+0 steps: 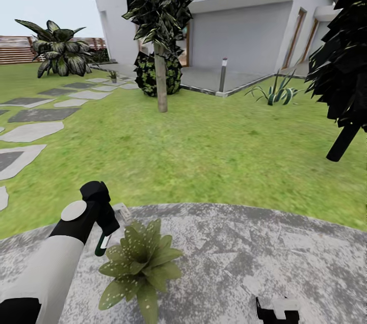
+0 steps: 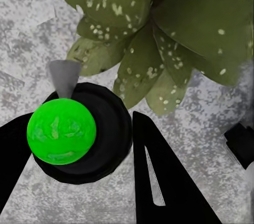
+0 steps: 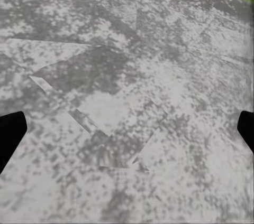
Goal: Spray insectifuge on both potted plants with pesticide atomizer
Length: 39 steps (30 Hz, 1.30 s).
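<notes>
A round grey mottled paved patio (image 1: 244, 252) meets green lawn (image 1: 204, 145); beyond stands a white-walled house (image 1: 244, 23) under pale sky.

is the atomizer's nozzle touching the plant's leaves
Apart. In the left wrist view, the grey nozzle of the pesticide atomizer shows in front of the edge of the nearest speckled leaf of the potted plant.

Plenty of bare grey patio (image 1: 239, 258) to the right of the potted plant (image 1: 138, 263), nothing on it all the way across to the right pincer (image 1: 278, 311). Left side is tighter: the left pincer (image 1: 104, 240) hangs just beside the leaves with the pesticide atomizer (image 2: 62, 132) between its fingers. The lawn (image 1: 214, 151) behind is open up to 2 tree trunks (image 1: 161, 84).
</notes>
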### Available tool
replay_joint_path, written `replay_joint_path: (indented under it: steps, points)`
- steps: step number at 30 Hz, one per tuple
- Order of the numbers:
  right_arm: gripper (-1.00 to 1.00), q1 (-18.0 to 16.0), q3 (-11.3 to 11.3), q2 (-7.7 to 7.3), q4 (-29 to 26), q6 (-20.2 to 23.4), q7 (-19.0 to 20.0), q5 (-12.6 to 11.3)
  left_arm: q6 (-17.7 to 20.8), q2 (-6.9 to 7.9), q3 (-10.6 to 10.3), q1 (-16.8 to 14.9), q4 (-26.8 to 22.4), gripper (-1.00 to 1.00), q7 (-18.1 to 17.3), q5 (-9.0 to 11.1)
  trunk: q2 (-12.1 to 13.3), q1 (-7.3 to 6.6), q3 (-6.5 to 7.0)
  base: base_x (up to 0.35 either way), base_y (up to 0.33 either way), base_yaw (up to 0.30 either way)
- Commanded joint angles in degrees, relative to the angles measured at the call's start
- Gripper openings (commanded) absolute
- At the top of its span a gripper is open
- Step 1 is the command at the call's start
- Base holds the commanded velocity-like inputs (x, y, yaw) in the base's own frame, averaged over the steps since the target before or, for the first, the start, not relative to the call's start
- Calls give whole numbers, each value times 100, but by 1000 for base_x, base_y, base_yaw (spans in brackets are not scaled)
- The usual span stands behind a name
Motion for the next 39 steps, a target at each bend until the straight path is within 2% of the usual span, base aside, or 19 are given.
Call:
replay_joint_path:
  steps: [1,23,39]
  points:
    - [100,-5,-25,1,8,-13,-32,61,61,0,1,-4,-5,-100,-53,-44,-2,0,-5,87,-270,0]
    - [100,-5,-25,1,8,-14,-32,61,61,-5,1,-13,-5,-100,-53,-51,-2,0,-5,71,-263,0]
    - [100,-5,-25,1,12,-12,-32,61,61,-6,1,-13,-5,-100,-53,-53,-2,0,-5,29,-17,0]
